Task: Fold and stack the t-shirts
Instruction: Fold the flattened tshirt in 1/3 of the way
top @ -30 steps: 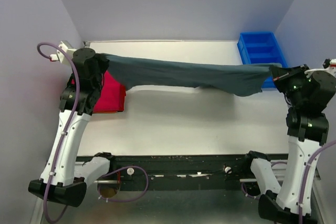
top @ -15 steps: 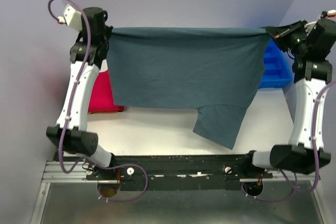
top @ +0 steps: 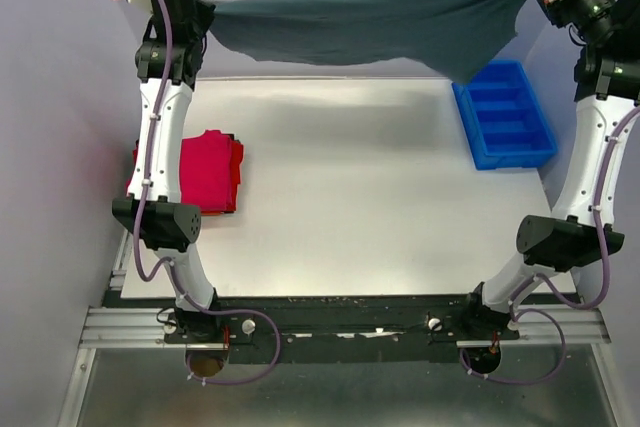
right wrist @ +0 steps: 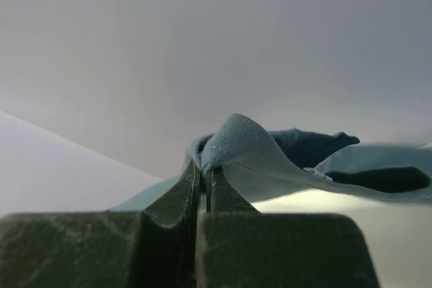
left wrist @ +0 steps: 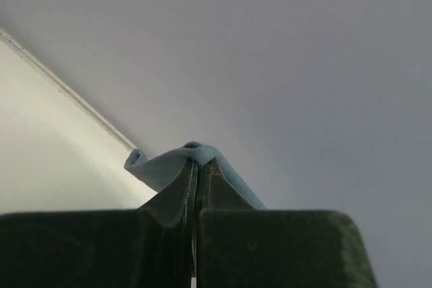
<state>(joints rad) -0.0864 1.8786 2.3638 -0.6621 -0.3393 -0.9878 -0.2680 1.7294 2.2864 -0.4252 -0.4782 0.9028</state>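
Pale lilac walls behind, white table (top: 350,197) below. Left gripper (left wrist: 197,166): jaws pinched tight on a bunched corner of the grey-teal t-shirt (top: 370,27). Right gripper (right wrist: 202,170): same story, jaws clamped together on the opposite corner, with a ribbed fold of cloth poking up past the fingertips. Both arms reach high, and the shirt hangs stretched between them in the air. Seen from overhead, its right end droops by the far end of the blue bin (top: 470,122). Well left of the bin, across the table, the red t-shirts (top: 210,172) lie folded in a pile beside the left arm.
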